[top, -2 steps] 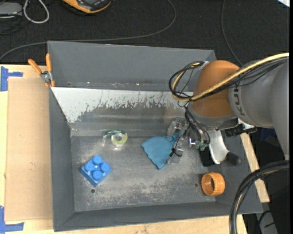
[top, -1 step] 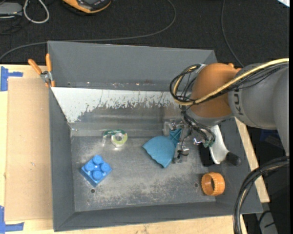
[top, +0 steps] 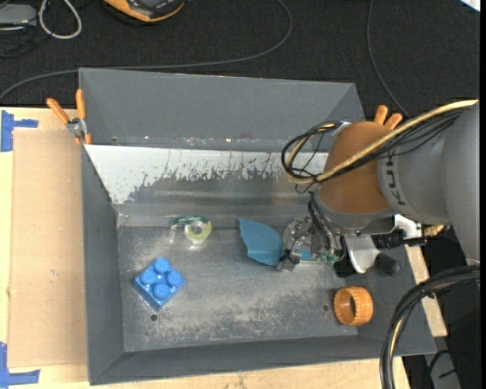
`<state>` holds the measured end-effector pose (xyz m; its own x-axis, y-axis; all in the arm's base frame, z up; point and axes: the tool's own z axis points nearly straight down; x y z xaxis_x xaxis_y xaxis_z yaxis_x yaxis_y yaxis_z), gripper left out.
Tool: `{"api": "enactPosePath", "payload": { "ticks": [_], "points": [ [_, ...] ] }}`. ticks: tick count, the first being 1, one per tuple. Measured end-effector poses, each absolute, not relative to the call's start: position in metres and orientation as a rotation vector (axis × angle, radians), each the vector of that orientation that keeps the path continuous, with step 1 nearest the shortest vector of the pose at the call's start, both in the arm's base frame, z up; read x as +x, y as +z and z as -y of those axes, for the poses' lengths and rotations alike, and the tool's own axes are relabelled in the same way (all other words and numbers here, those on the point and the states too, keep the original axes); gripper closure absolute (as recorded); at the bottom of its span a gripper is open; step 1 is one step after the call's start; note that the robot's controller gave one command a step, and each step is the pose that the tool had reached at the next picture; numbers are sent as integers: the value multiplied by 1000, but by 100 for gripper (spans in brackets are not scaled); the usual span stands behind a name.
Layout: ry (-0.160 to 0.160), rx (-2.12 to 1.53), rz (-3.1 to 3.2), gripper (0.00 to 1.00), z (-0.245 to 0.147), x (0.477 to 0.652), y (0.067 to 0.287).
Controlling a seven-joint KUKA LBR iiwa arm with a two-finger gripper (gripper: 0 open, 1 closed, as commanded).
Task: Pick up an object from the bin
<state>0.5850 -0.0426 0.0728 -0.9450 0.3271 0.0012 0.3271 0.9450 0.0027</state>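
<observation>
The hand (top: 292,256) sits just right of the flat blue piece (top: 257,240); apart or together, cannot tell.

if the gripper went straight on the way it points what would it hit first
Probably the right edge of the blue flat piece in the bin's middle, since the gripper points down right beside it. Depth is unclear, so it may meet the bare bin floor instead.
</observation>
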Motion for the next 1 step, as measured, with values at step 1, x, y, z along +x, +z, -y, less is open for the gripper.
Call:
{"api": "enactPosePath", "payload": {
  "ticks": [1],
  "points": [
    [-4,-520,3098,100,43,585,73]
  ]
}}
